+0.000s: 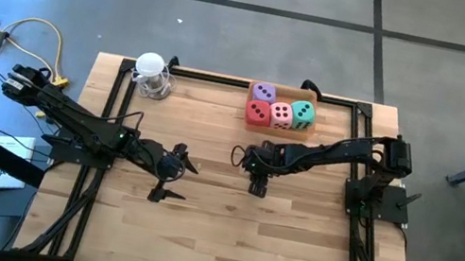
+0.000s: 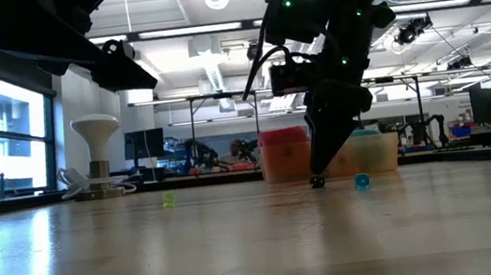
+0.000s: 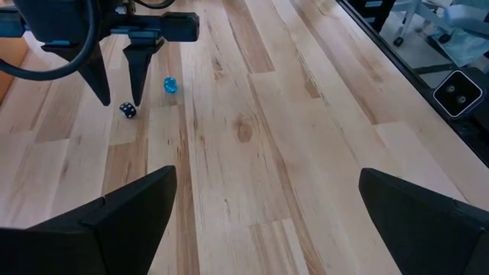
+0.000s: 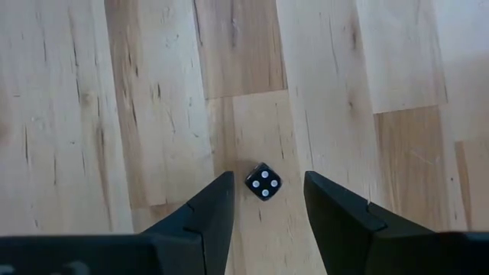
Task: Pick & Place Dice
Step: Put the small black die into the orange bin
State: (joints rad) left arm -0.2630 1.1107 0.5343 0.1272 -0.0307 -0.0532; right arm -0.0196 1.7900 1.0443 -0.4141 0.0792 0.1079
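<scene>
My right pincer (image 4: 263,210) points down at the table (image 1: 194,239), near the middle. Its two fingers (image 4: 206,214) are partway open, w/ a tiny black die (image 4: 263,182) sitting on the wood btwn the tips. The die shows white dots on top. The fingers are not touching it, so I hold nothing. In the low view the tips are right down by the little black die (image 2: 317,182).

A tiny blue die (image 3: 170,85) lies just beside the black one (image 3: 127,111). A tiny yellow-green one (image 2: 170,200) lies farther off on the table.

My left pincer (image 1: 174,176) is up off the table, on the left side, well apart from the right one. Its fingers (image 3: 114,229) are spread wide & hold nothing.

The 4 big soft dice sit close together at the far edge of the table, in a low box: purple (image 1: 263,92) at the back, then red (image 1: 259,112), pink (image 1: 281,114) & teal-green (image 1: 302,114) in a row, touching.

A small white thing on a stand (image 1: 151,73) sits at the far edge too, to the left of the dice.
</scene>
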